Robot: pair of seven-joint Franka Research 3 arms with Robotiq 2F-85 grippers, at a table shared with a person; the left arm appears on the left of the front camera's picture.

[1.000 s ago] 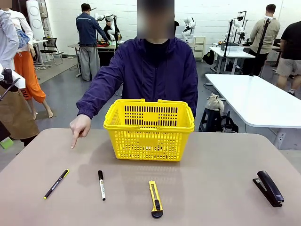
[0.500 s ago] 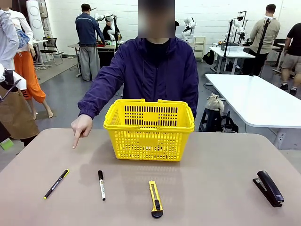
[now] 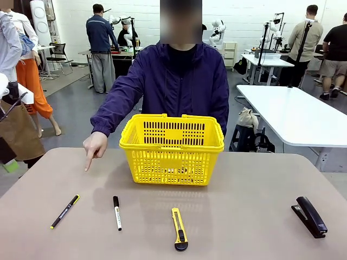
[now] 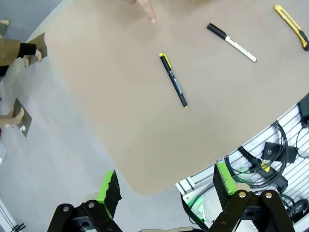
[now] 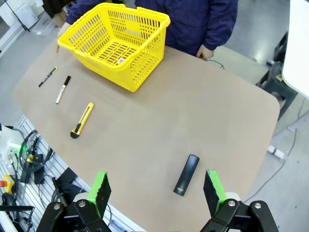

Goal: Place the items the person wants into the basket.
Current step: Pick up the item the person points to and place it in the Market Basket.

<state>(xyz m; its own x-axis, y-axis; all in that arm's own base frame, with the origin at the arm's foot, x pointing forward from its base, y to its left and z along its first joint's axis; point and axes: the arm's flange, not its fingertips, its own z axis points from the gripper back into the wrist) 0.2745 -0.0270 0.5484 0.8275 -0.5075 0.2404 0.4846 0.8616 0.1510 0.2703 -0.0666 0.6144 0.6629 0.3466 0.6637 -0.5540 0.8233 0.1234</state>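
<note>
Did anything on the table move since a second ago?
Only the person's pointing hand moved, creeping a tiny bit toward the basket, with its finger still aimed down at the table. Nothing was picked up or let go. The pen, marker, utility knife, stapler and basket stayed put.

Open tabletop, one big block mid-frame

In the front view the basket (image 3: 171, 157) fills the centre, and a hand (image 3: 94, 147) points down at the table (image 3: 255, 200) left of it. Along the bottom, pen (image 3: 65, 211), marker (image 3: 117, 213), knife (image 3: 179, 228) and stapler (image 3: 309, 216) lie flat, with wide bare gaps between them.
</note>
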